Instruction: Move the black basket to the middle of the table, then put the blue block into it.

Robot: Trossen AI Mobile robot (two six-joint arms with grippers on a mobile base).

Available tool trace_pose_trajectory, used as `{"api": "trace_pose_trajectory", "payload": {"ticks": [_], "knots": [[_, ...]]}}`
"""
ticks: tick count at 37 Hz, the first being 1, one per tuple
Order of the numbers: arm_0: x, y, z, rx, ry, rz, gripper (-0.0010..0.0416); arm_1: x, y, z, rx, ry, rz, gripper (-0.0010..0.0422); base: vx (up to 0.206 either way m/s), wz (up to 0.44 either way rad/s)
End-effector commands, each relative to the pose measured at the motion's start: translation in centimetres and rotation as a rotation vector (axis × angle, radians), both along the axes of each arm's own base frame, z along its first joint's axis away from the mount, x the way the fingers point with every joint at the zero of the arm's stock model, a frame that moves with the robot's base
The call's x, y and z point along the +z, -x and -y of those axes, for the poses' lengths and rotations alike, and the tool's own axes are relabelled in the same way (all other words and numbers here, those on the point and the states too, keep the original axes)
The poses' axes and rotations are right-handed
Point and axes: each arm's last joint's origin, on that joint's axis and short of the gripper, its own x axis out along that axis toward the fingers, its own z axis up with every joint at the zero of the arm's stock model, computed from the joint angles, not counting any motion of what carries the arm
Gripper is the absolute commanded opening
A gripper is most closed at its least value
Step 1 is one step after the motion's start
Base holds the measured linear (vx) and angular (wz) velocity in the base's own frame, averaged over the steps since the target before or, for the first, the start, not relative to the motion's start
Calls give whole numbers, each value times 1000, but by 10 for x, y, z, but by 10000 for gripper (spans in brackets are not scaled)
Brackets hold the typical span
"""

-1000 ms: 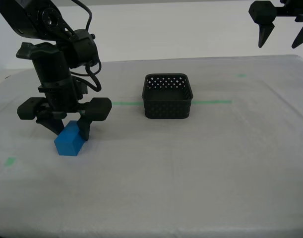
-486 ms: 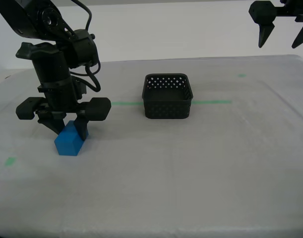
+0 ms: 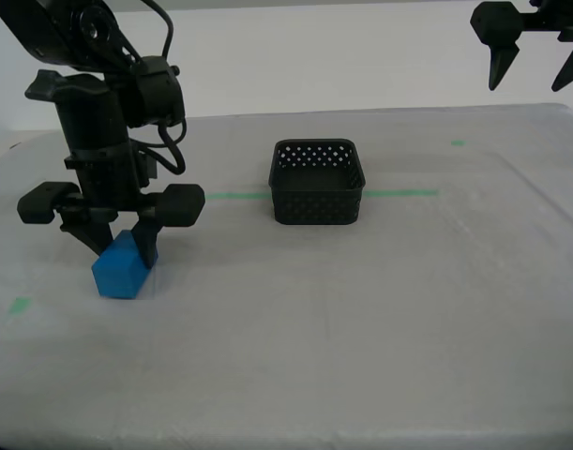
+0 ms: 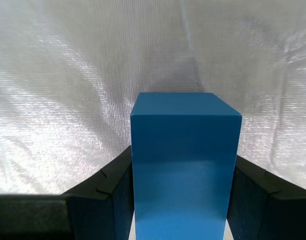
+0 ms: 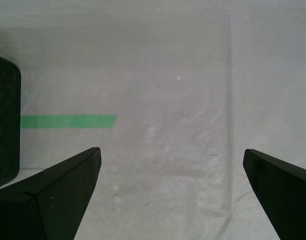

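Note:
The blue block is tilted low over the table at the exterior view's left, with my second gripper shut on it from above. In the second wrist view the blue block fills the gap between the two black fingers. The black basket stands upright and empty near the middle, on the green tape line. High at the exterior view's right hangs my first gripper, open and holding nothing. Its wrist view shows the open gripper over bare cloth, beside a basket wall.
Small green tape bits lie at the exterior view's left edge and far right. A green tape end shows in the first wrist view. The cloth is wrinkled near the table's front edge.
My second gripper has shifted slightly toward the exterior view's left and up, taking the blue block with it; the block now sits tilted. The basket and first gripper have not moved.

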Motion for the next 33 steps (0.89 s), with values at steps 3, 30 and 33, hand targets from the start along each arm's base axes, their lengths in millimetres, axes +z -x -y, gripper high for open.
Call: {"api": "trace_pose_trajectory", "payload": {"ticks": [3,30,33], "knots": [[0,0,0,0,-1,1,398,16,-6,3,8,-2,5,-1,0,0],[0,0,0,0,-1,1,399,84,-39,55,90,45,218,0,0,0],[0,0,0,0,-1,1,398,92,-42,59,94,65,237,0,0,0]]}}
